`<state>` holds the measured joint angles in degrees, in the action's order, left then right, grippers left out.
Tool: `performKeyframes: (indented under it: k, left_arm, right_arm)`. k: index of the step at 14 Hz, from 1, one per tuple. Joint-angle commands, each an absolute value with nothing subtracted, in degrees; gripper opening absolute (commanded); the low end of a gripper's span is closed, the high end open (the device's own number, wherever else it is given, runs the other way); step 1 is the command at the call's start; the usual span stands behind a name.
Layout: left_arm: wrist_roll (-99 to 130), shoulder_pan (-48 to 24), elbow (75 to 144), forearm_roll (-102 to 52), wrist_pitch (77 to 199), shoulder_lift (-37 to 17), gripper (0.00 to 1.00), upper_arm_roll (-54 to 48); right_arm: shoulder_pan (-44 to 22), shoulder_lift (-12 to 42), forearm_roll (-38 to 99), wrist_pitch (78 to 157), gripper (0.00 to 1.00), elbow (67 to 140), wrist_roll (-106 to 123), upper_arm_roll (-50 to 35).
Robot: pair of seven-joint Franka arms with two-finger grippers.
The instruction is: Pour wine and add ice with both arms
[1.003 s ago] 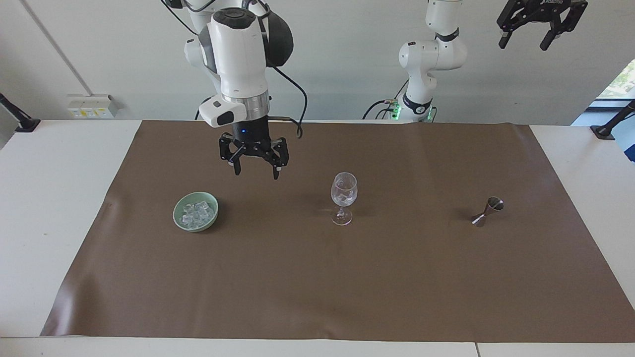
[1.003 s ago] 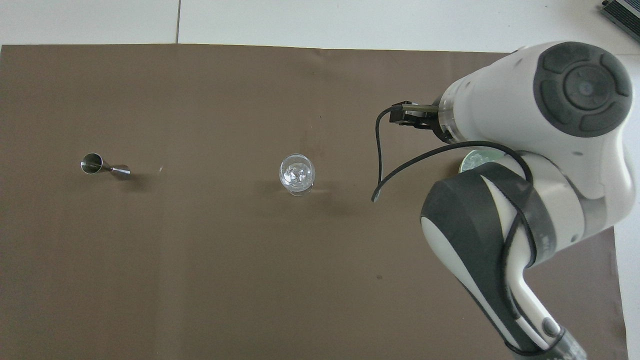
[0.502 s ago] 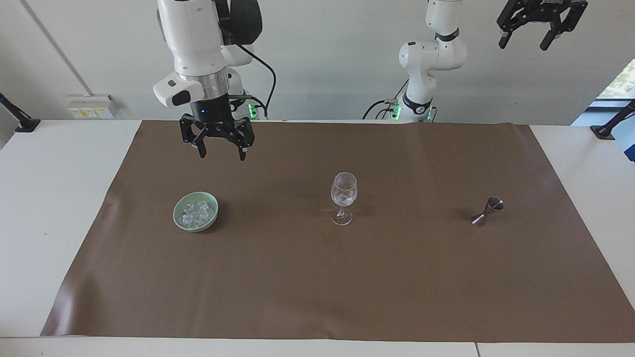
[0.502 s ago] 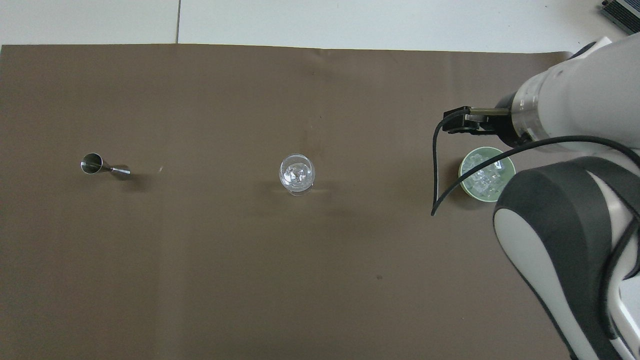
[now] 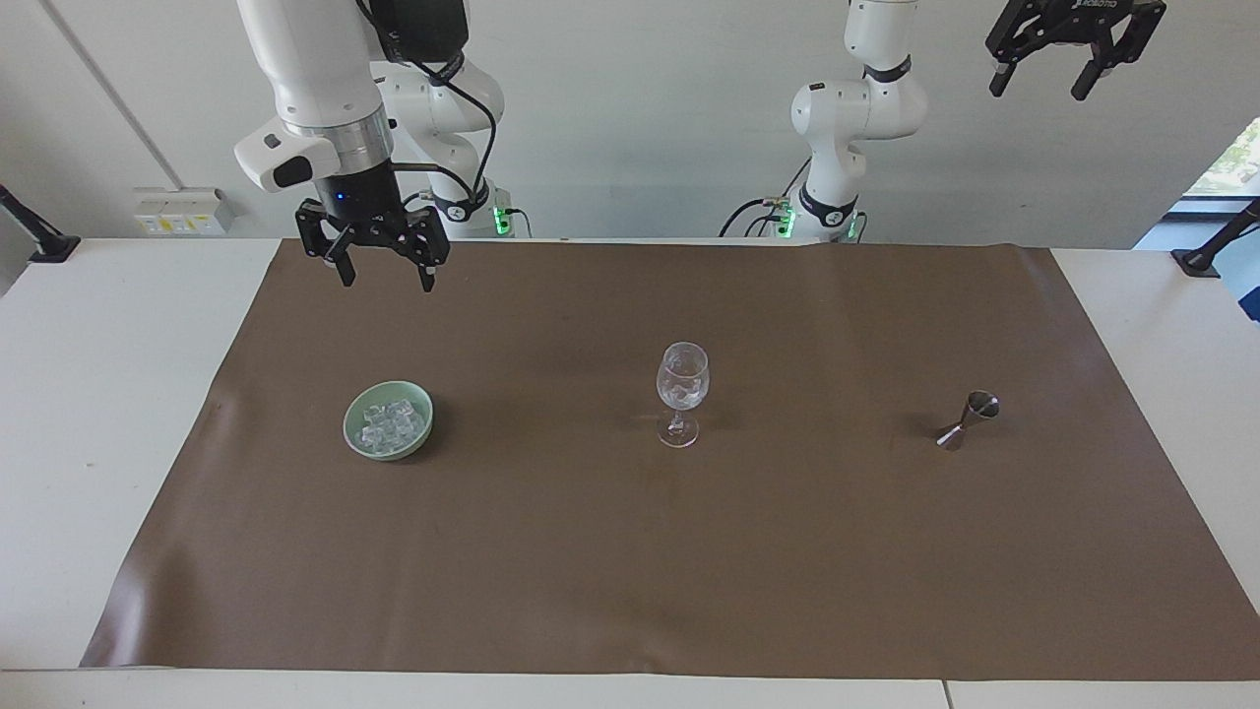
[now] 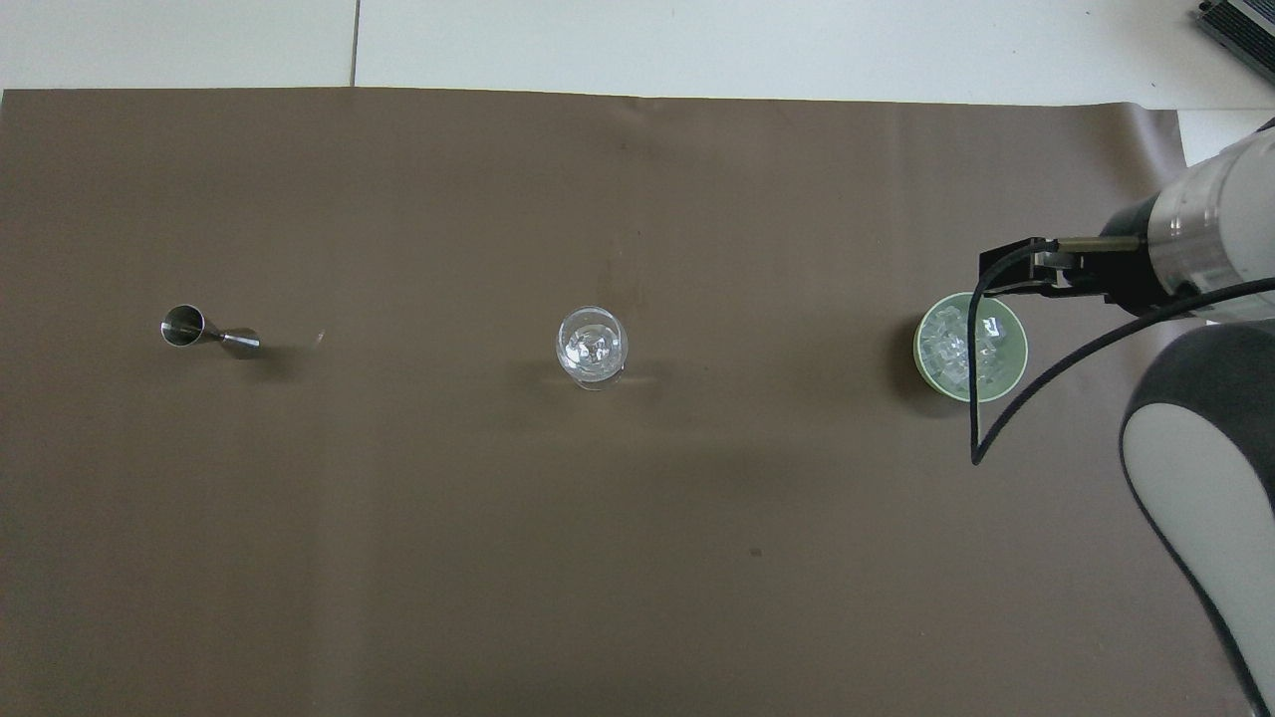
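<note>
Right end effector (image 5: pixel 378 267) agape above mat — ice (image 5: pixel 389 425) heaped in bowl (image 5: pixel 355 440)

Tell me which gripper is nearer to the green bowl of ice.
Right. The right gripper hangs open above the mat, at the bowl's end of the table. The left gripper waits raised high at the other end, above the jigger.

1. The right gripper (image 5: pixel 378 266) is hanging open, high over the mat (image 5: pixel 630 551); the bowl is standing beneath it.
2. The bowl (image 5: pixel 388 421), glass (image 5: pixel 682 392) and jigger (image 5: pixel 967 420) are standing well apart, leaving wide gaps.
</note>
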<state>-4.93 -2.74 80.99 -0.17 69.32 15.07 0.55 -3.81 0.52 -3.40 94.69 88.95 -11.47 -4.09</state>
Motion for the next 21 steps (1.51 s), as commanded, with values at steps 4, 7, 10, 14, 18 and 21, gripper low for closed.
performKeyframes:
  k: [4, 7, 10, 14, 18, 21]
  left_arm:
    - [-5.4, -2.5, 81.1, 0.8, 68.6, 15.5, 1.0, 0.3]
    - [-5.4, -2.5, 81.1, 0.8, 68.6, 15.5, 1.0, 0.4]
    - [-4.7, -2.5, 80.9, 0.5, 69.2, 15.3, 1.0, 0.2]
    - [-3.9, -2.2, 80.5, -2.9, 71.4, 10.0, 1.0, 0.3]
    - [-3.5, -2.2, 82.3, -2.5, 80.0, 4.3, 1.0, 0.3]
    - [-3.6, -2.2, 87.2, -2.5, 82.9, 5.8, 1.0, 0.3]
  right_arm:
    - [-3.3, -1.3, -1.8, 92.8, 1.0, 89.9, -6.0, -0.8]
    - [-3.3, -1.8, -1.8, 91.6, 1.0, 89.9, -3.0, 1.0]
    - [-3.3, -2.5, 1.4, 88.2, 1.0, 89.4, -2.9, 3.8]
    - [0.3, -3.8, 2.5, 87.7, 1.0, 90.6, -2.6, 3.4]
    - [0.4, -4.7, 1.5, 87.5, 1.0, 92.0, -2.9, 3.6]
    - [0.4, -5.1, 1.5, 87.5, 1.0, 92.5, -2.9, 4.2]
